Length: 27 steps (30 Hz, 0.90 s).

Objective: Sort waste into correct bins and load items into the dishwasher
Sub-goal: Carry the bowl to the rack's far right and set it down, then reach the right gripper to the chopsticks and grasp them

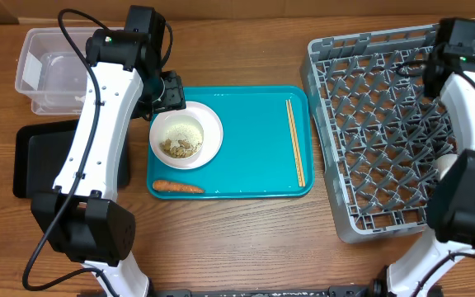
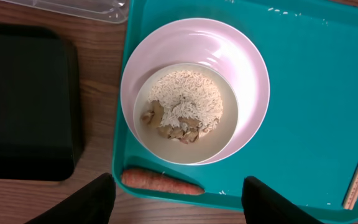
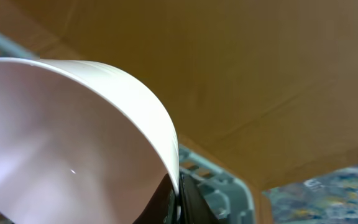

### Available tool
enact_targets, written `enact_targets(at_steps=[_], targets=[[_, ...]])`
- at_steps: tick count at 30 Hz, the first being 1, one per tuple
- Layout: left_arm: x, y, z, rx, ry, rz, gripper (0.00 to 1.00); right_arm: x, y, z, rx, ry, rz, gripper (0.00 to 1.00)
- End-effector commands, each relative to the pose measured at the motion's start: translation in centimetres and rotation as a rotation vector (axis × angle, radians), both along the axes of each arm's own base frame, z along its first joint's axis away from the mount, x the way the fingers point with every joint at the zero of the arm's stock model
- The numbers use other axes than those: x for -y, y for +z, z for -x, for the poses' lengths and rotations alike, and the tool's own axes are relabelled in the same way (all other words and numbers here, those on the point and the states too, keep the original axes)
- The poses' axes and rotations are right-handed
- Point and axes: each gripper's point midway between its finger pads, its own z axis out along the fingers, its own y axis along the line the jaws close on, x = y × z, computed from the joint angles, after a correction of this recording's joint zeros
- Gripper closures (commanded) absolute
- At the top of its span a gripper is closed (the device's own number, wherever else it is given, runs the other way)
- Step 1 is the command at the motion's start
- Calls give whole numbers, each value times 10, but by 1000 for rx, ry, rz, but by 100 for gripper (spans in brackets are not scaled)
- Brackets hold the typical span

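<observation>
The left gripper (image 2: 182, 199) hangs open over the full bowl (image 2: 232, 56) of food scraps (image 2: 179, 112) on the teal tray (image 2: 316, 93). I think it should drop straight down and pinch the rim gently. Off the tray, the right gripper (image 3: 178, 193) is pinching an empty bowl (image 3: 61, 143).

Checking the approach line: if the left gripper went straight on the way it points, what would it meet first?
Depth is unclear: either the small orange carrot, seen between the open jaws of the left gripper, or the rim of the white round bowl of beige food scraps beyond it.
</observation>
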Motion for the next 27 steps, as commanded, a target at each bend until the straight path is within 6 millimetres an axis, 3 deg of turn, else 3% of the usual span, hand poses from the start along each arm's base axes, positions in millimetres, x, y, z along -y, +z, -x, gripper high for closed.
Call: enact_targets(at_steps=[1, 3, 8, 12, 19, 24, 27], targets=[[-4, 8, -1, 24, 7, -8, 32, -17, -36, -23, -9, 85, -111, 96], [-4, 7, 0, 23, 7, -8, 32, -26, -49, -30, -17, 108, -142, 96], [-3, 7, 0, 22, 6, -1, 32, -49, -60, -34, 19, 119, -189, 95], [-3, 7, 0, 23, 6, -1, 32, -75, -74, -39, -21, 184, -276, 82], [-3, 7, 0, 23, 6, -1, 32, -108, -88, -37, -93, 249, -361, 71], [-3, 7, 0, 23, 6, -2, 32, -117, -75, -33, -55, 261, -394, 56], [-3, 7, 0, 23, 6, -2, 31, -128, -44, -31, 35, 316, -460, 46]])
